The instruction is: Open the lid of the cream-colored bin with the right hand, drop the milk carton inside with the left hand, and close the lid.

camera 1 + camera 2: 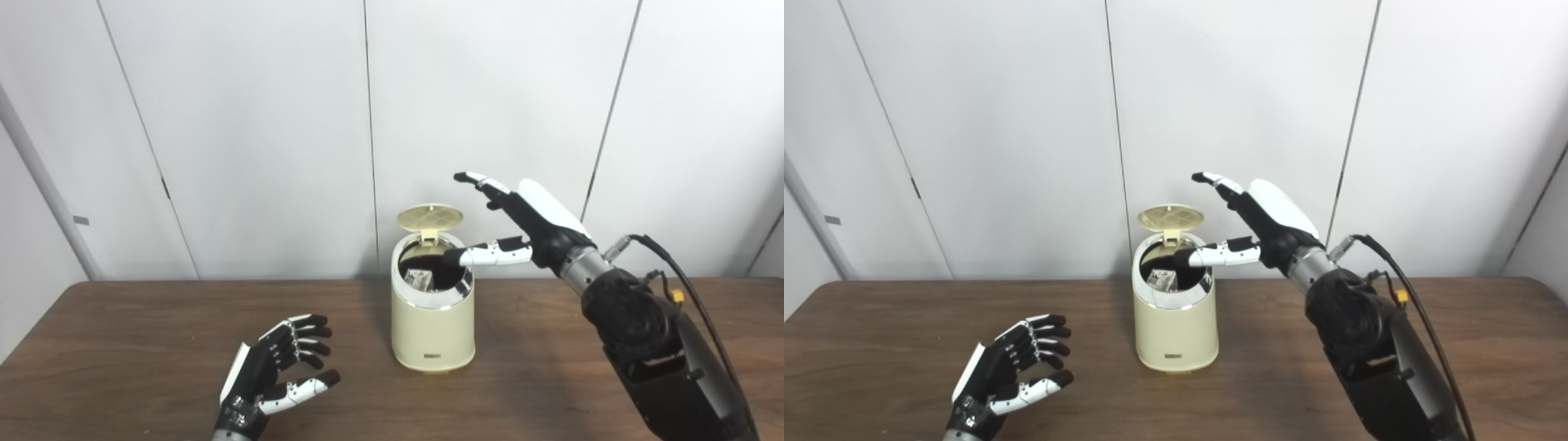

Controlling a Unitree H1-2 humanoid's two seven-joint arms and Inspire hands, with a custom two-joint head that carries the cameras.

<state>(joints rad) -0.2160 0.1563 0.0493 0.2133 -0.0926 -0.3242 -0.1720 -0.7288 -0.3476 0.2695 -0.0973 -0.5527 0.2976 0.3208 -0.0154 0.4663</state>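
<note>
The cream-colored bin [433,327] stands on the table near the middle. Its round lid [429,217] is up, tilted back on its rear hinge. The milk carton [420,279] lies inside the dark opening, partly visible. My right hand [520,223] is open and raised above and to the right of the bin, its thumb reaching over the rim and its fingers stretched toward the lid without touching it. My left hand [275,373] is partly closed and empty, low over the table left of the bin. The bin also shows in the right eye view [1175,321].
The brown wooden table [122,343] spreads wide on both sides of the bin. White wall panels [257,135] stand close behind its far edge. My right forearm [661,349] with its cable crosses the table's right side.
</note>
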